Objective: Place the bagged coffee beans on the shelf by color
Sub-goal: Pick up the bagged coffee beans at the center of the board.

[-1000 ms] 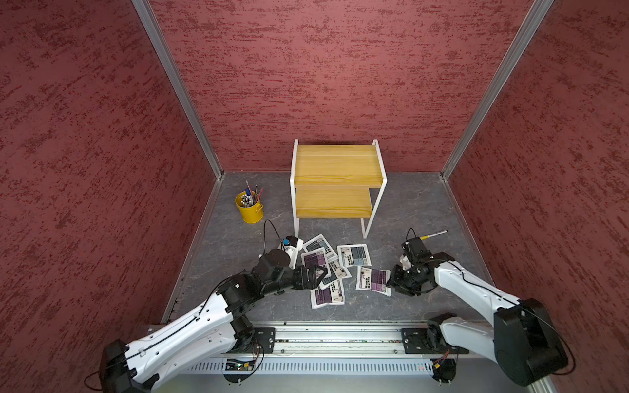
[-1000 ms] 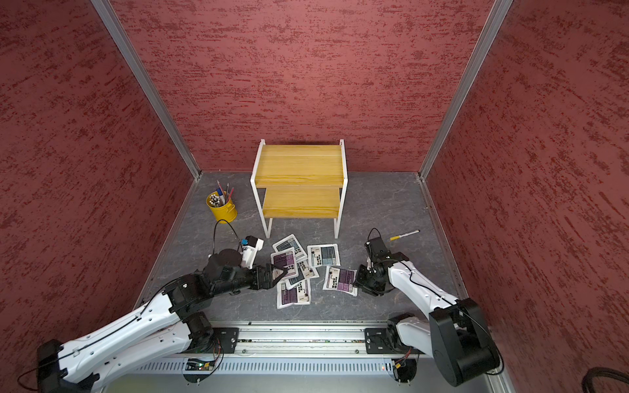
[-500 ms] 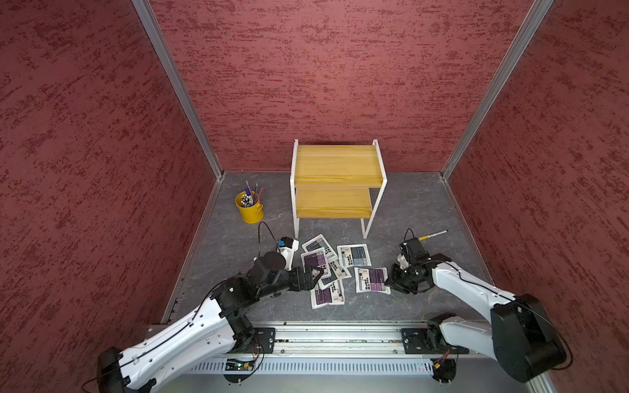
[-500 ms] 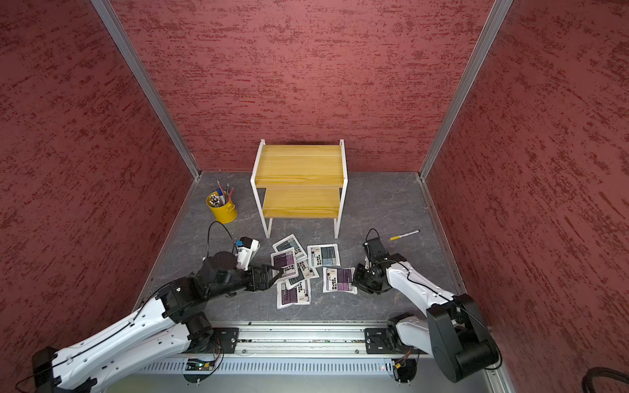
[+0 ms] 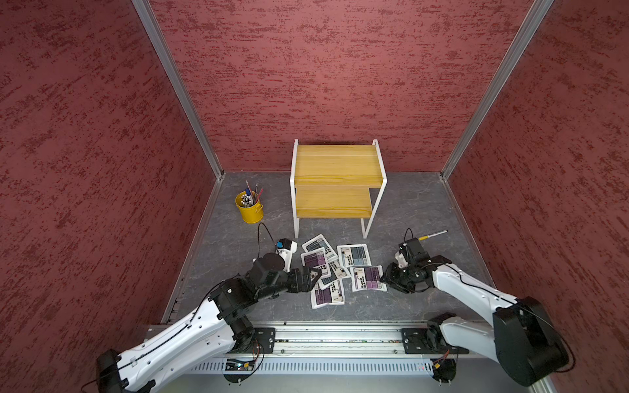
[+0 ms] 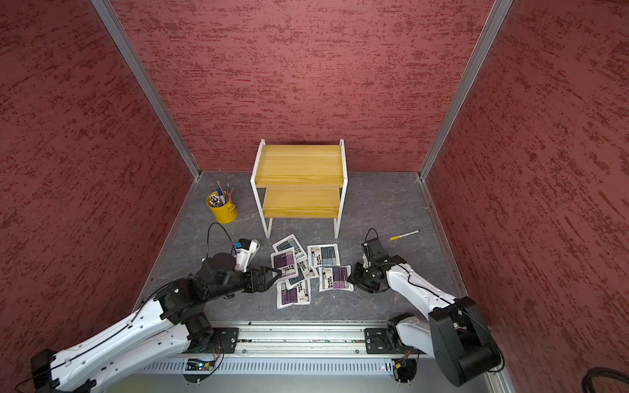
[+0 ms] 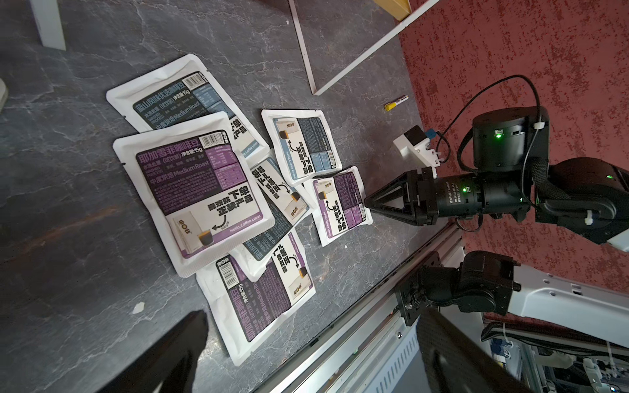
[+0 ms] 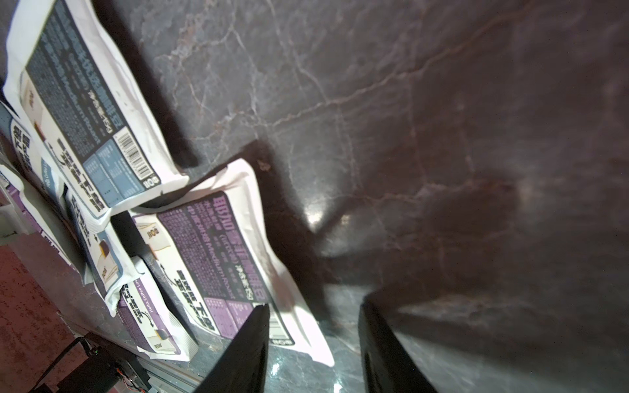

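Presently, all six bagged coffee beans [image 5: 354, 255] lie on the grey marbled floor [image 5: 408, 204], in a loose overlapping cluster just in front of the shelf [image 5: 337, 163]; three show purple blocks, three grey-blue; left gripper [image 5: 316, 272] hovers high at the cluster's left edge, jaws spread wide, nothing between them; its tips are clear of the top purple pouch [image 5: 316, 262]; right gripper [image 5: 386, 277] is low at the cluster's right edge, against the rightmost purple pouch [image 5: 367, 277]; in the right wrist view its fingers [image 8: 252, 347] stand parted with a clear gap, one over the pouch's barcode end, the other over bare floor, the pouch's corner reaching into the gap; jaws not clamped, pouch resting on the floor; yellow pen bucket [image 5: 250, 211] stands left of the shelf; a marker with a yellow end [image 5: 432, 234] lies on the floor beyond the right gripper
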`<state>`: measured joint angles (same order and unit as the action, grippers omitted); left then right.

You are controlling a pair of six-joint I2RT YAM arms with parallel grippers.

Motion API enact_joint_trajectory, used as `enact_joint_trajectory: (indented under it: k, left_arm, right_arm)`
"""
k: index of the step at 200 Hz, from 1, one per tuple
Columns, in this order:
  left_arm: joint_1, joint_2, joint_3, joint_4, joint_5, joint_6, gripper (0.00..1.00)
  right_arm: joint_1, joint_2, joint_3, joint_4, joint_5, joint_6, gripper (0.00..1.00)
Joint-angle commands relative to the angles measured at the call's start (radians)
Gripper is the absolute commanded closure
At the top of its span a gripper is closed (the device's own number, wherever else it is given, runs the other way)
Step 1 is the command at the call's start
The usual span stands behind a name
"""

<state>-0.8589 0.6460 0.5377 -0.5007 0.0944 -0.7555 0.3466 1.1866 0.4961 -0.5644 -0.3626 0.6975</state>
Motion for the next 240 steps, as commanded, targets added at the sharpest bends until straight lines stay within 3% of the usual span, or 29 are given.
enact_joint_trajectory:
  k: [1, 77, 133, 163, 208, 240]
  left_arm:
    - [-0.002, -0.010, -0.008, -0.014, -0.016, -0.008, 0.00]
    - [0.004, -0.023, -0.002, -0.063, -0.013, -0.007, 0.00]
    - [0.013, -0.024, 0.003, -0.071, -0.006, -0.007, 0.00]
    - [0.014, -0.026, 0.004, -0.082, -0.005, -0.009, 0.00]
    - [0.015, -0.040, 0.000, -0.092, -0.006, -0.022, 0.00]
    - [0.015, -0.051, -0.002, -0.085, -0.011, -0.027, 0.00]
  right_arm:
    - [0.009, 0.033, -0.005, 0.065, -0.026, -0.005, 0.54]
    - [0.061, 0.165, 0.043, 0.077, 0.039, -0.035, 0.58]
    - [0.178, 0.251, 0.089, 0.028, 0.225, -0.034, 0.69]
    - [0.208, 0.293, 0.096, 0.029, 0.261, -0.023, 0.78]
    - [0.213, 0.206, 0.074, -0.010, 0.296, -0.007, 1.00]
    - [0.213, 0.069, 0.071, -0.104, 0.316, 0.011, 1.00]
